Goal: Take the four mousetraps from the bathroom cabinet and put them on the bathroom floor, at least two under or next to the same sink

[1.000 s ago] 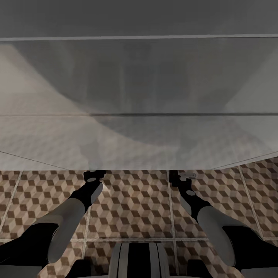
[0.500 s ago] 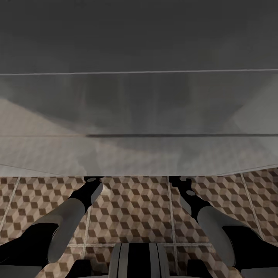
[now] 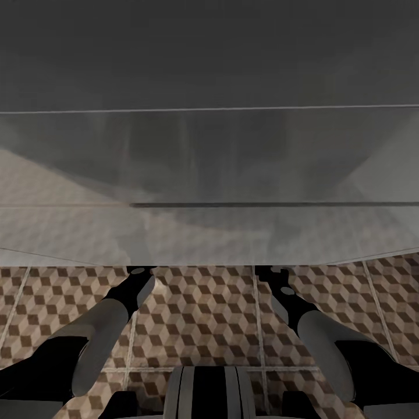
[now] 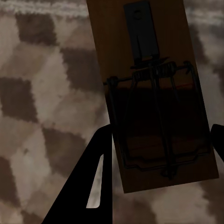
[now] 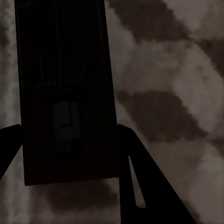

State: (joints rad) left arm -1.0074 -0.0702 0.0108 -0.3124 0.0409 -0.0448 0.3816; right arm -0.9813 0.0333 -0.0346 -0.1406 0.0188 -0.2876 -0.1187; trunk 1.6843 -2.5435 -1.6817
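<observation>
Both our pincers grip small brown wooden mousetraps (image 4: 156, 100) (image 5: 65, 93) between their fingers, held over the cube-patterned tile floor (image 3: 203, 314); we judge lowering and releasing comes next.

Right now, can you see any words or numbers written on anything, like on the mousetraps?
None: no words, numbers or labels can be read.
Mousetrap in the left gripper: wood with a dark printed area and thin red lines under the metal wire, no readable text.
Mousetrap in the right gripper: too dark to tell any marking.
Bathroom floor: a cube pattern, no text.
</observation>
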